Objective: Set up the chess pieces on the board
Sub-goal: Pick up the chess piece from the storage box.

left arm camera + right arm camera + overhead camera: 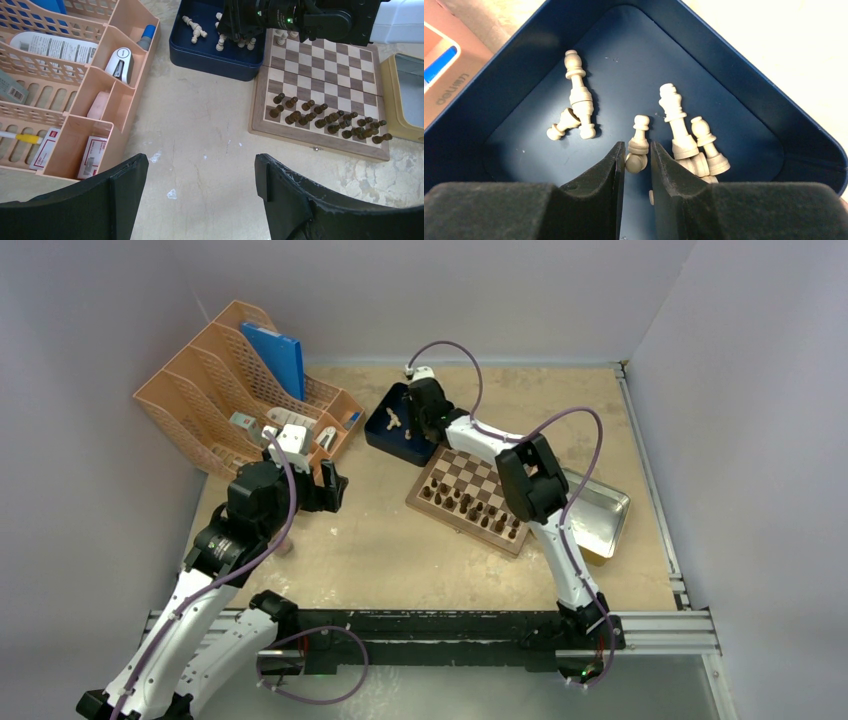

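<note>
While my right gripper hangs narrow inside the blue tray, a pale pawn sits between its fingertips; whether it is pinched I cannot tell. Other chess pieces lie around it. My left gripper gapes wide over the desk, near the organizer. Print on the boxes in the organizer is too small to read.

Tan table holds a peach desk organizer far left, blue tray far middle, board just beside it, and metal tray right.
</note>
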`<control>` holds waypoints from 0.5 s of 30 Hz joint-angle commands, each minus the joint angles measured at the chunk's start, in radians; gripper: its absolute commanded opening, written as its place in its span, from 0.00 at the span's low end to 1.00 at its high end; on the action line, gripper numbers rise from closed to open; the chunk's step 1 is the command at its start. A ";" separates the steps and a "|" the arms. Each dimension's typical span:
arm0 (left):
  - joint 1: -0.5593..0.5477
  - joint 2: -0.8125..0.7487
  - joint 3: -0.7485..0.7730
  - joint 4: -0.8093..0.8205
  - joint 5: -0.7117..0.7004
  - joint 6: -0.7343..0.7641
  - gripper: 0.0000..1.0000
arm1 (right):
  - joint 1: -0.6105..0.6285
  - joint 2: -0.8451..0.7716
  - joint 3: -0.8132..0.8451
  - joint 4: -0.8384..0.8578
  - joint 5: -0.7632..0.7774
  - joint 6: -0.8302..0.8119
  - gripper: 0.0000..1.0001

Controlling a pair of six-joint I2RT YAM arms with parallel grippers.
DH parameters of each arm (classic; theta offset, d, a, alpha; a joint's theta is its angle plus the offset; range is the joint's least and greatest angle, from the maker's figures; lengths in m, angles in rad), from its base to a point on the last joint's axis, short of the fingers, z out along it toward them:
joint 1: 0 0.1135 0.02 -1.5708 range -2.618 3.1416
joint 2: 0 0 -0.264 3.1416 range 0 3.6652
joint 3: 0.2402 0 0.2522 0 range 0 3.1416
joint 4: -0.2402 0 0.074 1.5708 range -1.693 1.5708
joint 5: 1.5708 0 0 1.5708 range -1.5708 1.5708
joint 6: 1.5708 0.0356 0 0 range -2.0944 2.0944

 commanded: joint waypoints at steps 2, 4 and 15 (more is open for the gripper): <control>0.001 -0.005 -0.005 0.030 -0.003 0.002 0.78 | 0.009 -0.002 0.032 -0.007 0.005 -0.011 0.26; 0.001 -0.005 -0.004 0.031 -0.003 0.001 0.78 | 0.008 -0.005 0.033 -0.010 0.005 -0.013 0.22; 0.001 -0.007 -0.005 0.028 -0.012 0.002 0.78 | 0.011 -0.090 -0.009 -0.019 0.010 -0.004 0.13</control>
